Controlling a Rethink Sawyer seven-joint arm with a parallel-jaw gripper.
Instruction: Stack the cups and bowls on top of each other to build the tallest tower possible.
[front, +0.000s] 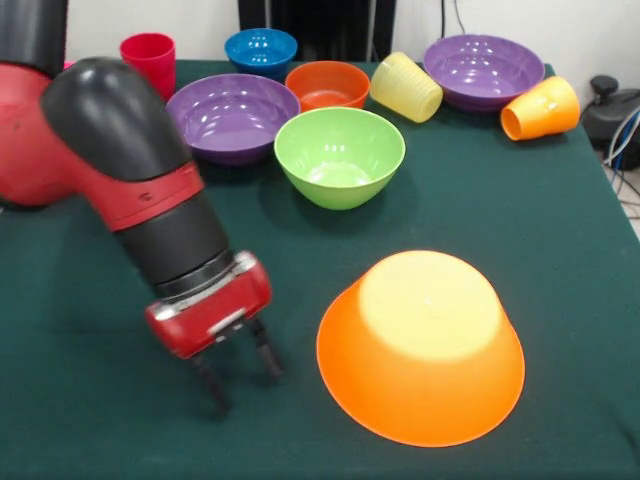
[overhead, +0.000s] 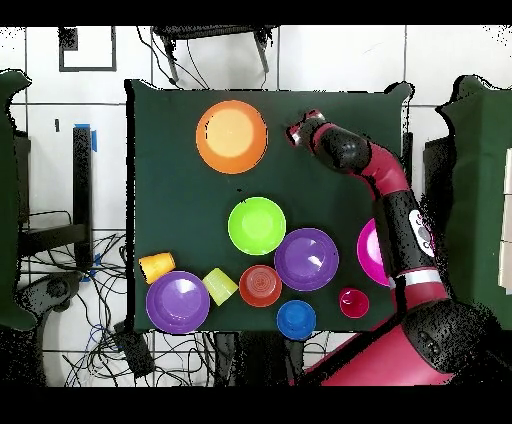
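1. The gripper (front: 240, 372) hovers just left of the big orange-yellow bowl (front: 420, 345), fingers fully open and empty.
2. That bowl lies upside down on the green table (front: 560, 250): seemingly the tower's base.
3. Behind it, the lime green bowl (front: 340, 155) sits upright, a likely next pick needing a rim grasp.

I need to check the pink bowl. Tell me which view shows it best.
The overhead view: the pink bowl shows as a pink arc at the table's right edge, mostly covered by the arm. The front view shows at most a pink sliver at the left edge, behind the arm; too little to be sure.
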